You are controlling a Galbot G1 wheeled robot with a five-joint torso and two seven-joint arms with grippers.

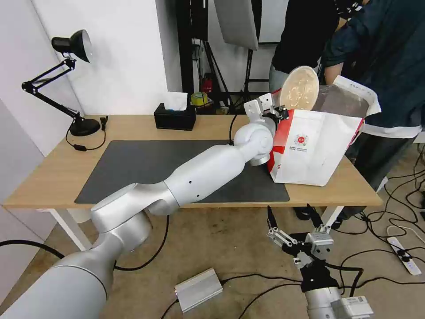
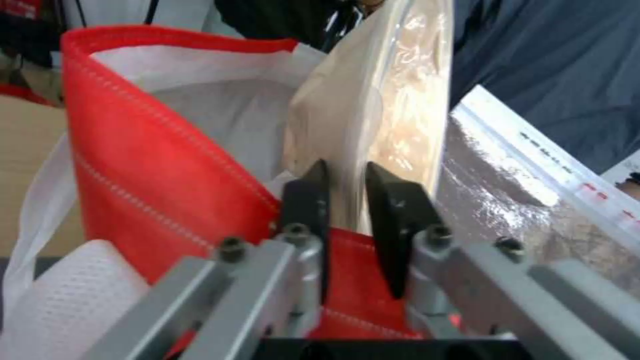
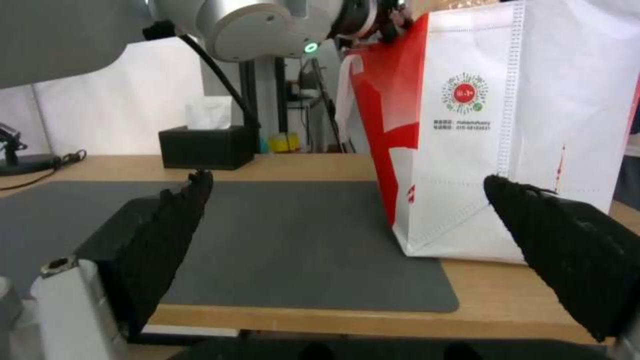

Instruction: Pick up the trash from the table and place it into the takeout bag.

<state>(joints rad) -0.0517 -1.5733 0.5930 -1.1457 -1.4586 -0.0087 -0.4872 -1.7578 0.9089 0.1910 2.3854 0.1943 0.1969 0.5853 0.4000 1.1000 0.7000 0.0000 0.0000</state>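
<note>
Left wrist view: the left tool (image 2: 345,200) pinches the beige paper bowl (image 2: 373,100) on edge, so it can slip into the takeout bag (image 2: 153,150); the right tool (image 1: 294,217) hangs spread below the worktop (image 1: 44,177).

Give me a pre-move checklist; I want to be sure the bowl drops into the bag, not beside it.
1. Grip: left gripper shut on the rim of the beige paper bowl, fingers on either side of it. Ok.
2. Position: the bowl is held on edge above the takeout bag, at the rim nearest the arm. Ok.
3. Bag mouth: open, silver lining showing. Ok.
4. Room inside the bag: its bottom is hidden. Cannot tell.
5. Bag footing: upright on the table, partly on the grey mat. Ok.
6. Right gripper: open, below the table's front edge, away from the bag. Ok.
</note>
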